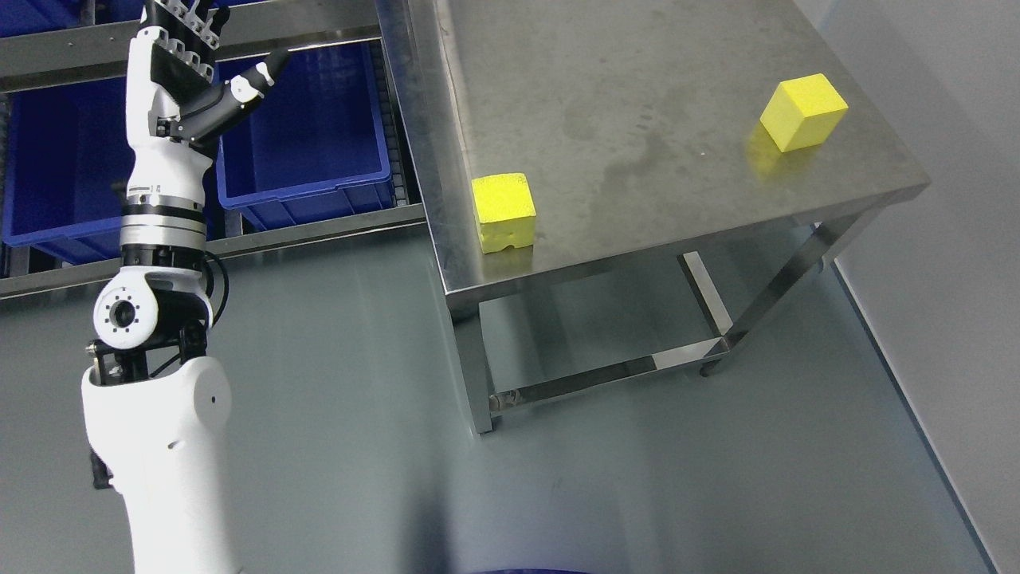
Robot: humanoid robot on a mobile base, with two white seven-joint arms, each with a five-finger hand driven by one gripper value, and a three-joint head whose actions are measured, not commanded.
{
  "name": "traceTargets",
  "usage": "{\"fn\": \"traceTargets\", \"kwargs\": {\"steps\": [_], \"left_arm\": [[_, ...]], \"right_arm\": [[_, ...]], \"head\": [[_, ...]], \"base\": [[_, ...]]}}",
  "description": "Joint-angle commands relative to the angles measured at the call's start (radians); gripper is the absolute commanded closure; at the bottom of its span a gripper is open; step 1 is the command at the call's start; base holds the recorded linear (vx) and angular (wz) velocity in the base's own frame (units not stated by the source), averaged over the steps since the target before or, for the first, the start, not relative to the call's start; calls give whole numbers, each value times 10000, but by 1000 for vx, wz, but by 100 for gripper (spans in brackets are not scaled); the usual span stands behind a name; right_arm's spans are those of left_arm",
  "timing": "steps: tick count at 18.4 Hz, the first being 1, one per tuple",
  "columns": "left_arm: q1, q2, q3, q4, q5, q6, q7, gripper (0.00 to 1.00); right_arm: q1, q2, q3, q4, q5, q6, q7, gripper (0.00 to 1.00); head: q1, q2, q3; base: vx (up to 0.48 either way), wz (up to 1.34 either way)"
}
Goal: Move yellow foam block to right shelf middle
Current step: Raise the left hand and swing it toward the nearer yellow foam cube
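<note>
We see one yellow foam block (504, 211) sitting flat on the steel tabletop (637, 119), at its near left corner, close to both edges; roughly cubic (no clear long axis), its faces turned slightly off the table's edges. A second yellow block (803, 112) sits near the right edge, rotated so a corner points toward us. Bare steel lies open between them. Well apart to the left, our left hand (195, 76) is raised before the blue bins (311, 135) on the rack (319, 227), fingers (259, 80) spread, holding nothing.
</note>
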State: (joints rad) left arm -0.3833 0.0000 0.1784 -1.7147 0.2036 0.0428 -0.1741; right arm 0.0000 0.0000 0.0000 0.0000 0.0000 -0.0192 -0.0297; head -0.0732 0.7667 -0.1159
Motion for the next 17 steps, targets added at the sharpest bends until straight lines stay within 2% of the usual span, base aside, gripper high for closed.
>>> {"fn": "traceTargets", "kwargs": {"steps": [1, 7, 10, 13, 15, 17], "left_arm": [[13, 174, 26, 27, -11, 77, 7, 0], [-139, 174, 57, 150, -11, 431, 7, 0], [-797, 596, -20, 257, -26, 401, 7, 0], [-1412, 2065, -920, 625, -332, 401, -297, 0], [-1627, 2896, -1674, 641, -608, 401, -1139, 0], [-1750, 3342, -2210, 656, -1112, 401, -2424, 0]], "right_arm": [[231, -175, -122, -175, 31, -7, 5, 0], [246, -175, -122, -175, 31, -7, 5, 0], [246, -175, -122, -175, 31, -7, 5, 0], [246, -175, -122, -175, 31, -7, 5, 0], [231, -175, -122, -175, 31, -7, 5, 0], [246, -175, -122, -175, 31, -7, 5, 0]], "head": [[0, 0, 0], [0, 0, 0], [0, 0, 0], [0, 0, 0], [0, 0, 0], [0, 0, 0]], "base": [[12, -1], [0, 0], [0, 0], [0, 0], [4, 11], [7, 11]]}}
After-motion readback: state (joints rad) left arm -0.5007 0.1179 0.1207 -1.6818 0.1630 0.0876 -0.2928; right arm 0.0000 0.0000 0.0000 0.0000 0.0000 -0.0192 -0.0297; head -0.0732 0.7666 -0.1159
